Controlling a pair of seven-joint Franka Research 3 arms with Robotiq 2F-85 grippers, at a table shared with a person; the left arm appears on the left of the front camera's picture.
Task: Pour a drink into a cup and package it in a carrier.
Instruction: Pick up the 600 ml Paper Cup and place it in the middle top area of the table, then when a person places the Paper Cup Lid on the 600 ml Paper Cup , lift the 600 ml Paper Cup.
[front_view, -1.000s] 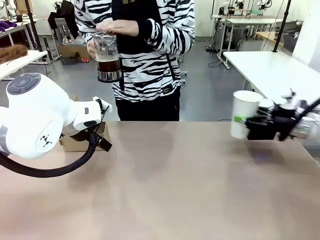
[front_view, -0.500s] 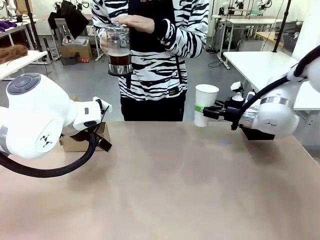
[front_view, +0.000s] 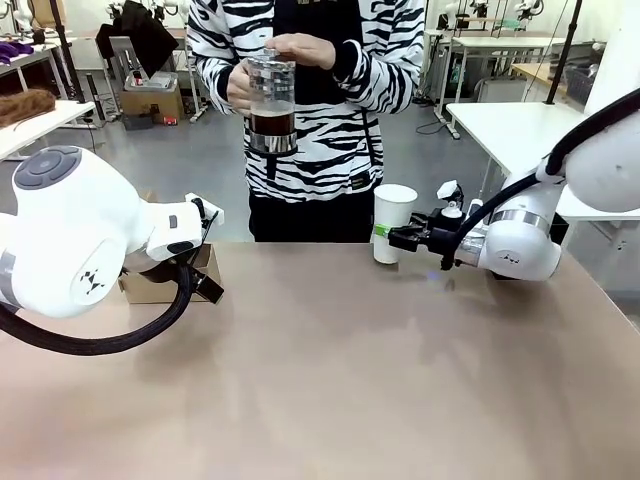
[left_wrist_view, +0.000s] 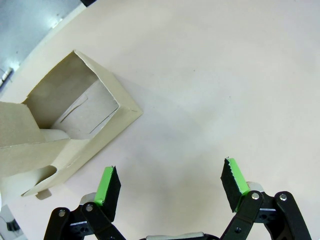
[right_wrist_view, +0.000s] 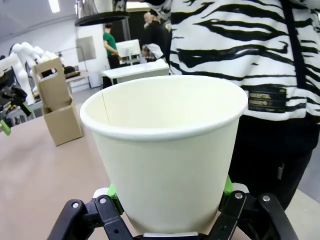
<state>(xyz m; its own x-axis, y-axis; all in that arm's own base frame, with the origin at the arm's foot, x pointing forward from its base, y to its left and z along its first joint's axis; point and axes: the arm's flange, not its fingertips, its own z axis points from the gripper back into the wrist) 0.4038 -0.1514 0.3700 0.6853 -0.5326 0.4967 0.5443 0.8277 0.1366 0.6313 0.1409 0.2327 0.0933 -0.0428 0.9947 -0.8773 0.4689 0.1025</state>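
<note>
A person in a striped top holds a clear glass vessel (front_view: 272, 100) with both hands at chest height. The dark brown drink (front_view: 272, 123) fills its lower part. My right gripper (front_view: 386, 234) is shut on an upright white paper cup (front_view: 392, 222) at the table's far edge, just below and right of the vessel. The cup (right_wrist_view: 170, 145) is empty inside, with green pads (right_wrist_view: 114, 192) against its sides. The brown cardboard carrier (front_view: 163, 286) stands at the far left behind my left arm. My left gripper (left_wrist_view: 171, 185) hangs open over the bare table next to the carrier (left_wrist_view: 60, 125).
The wide tan table (front_view: 340, 380) lies bare between the arms. My bulky left arm (front_view: 70, 240) hides most of the carrier in the front view. The person (right_wrist_view: 240, 50) stands right behind the cup. Other white tables (front_view: 540, 135) stand farther off.
My right arm has swung left with the cup toward the middle of the far edge. The person has moved the vessel right, toward the cup. The left arm stays still.
</note>
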